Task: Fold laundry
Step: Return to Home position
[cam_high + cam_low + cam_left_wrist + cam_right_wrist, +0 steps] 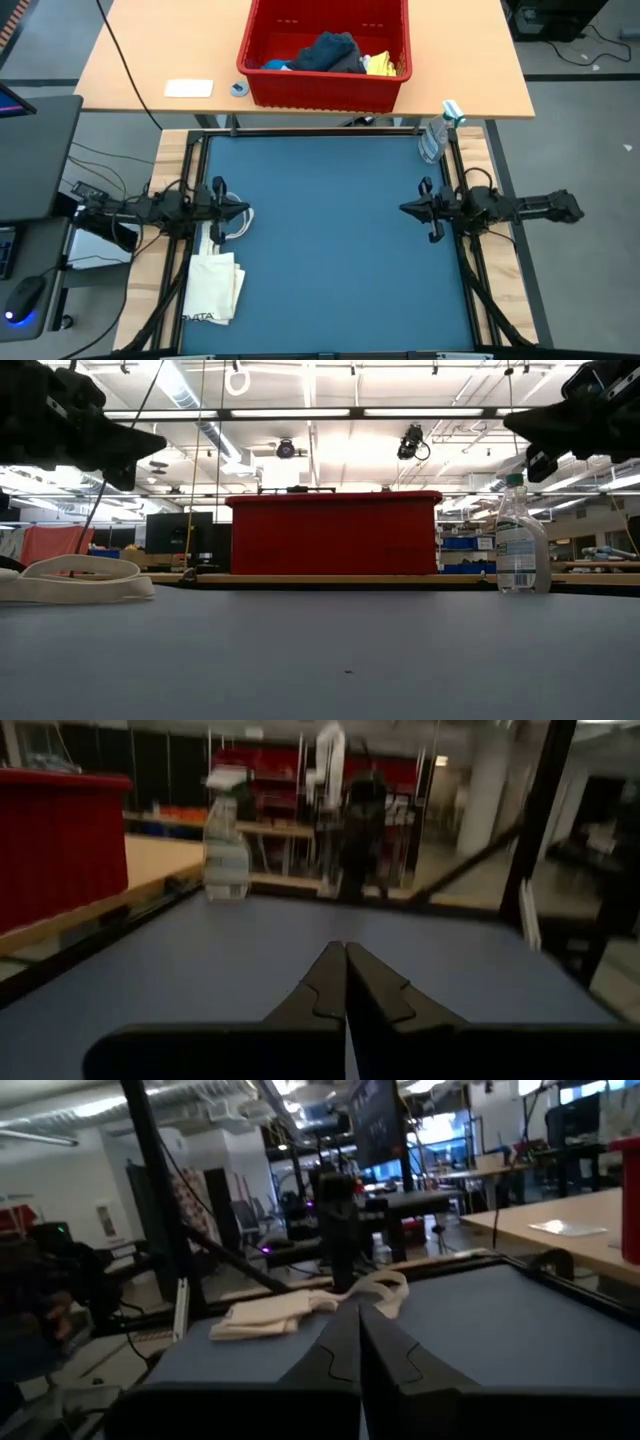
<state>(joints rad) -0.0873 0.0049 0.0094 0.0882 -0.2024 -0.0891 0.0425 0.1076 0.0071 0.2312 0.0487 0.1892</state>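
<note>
Left gripper and right gripper were both shut tight and held nothing.
They hung over the two sides of the blue mat, well apart. The laundry, dark and yellow pieces, lay heaped in the red bin on the wooden table. No clothes were on the mat, so the job looked about done; only the cream tote bag lay at its edge.

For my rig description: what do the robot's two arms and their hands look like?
Both arms are dark, almost black, made of slim jointed segments with thin black cables looping beside them. The left hand and right hand each have two flat dark fingers tapering to a point.
</note>
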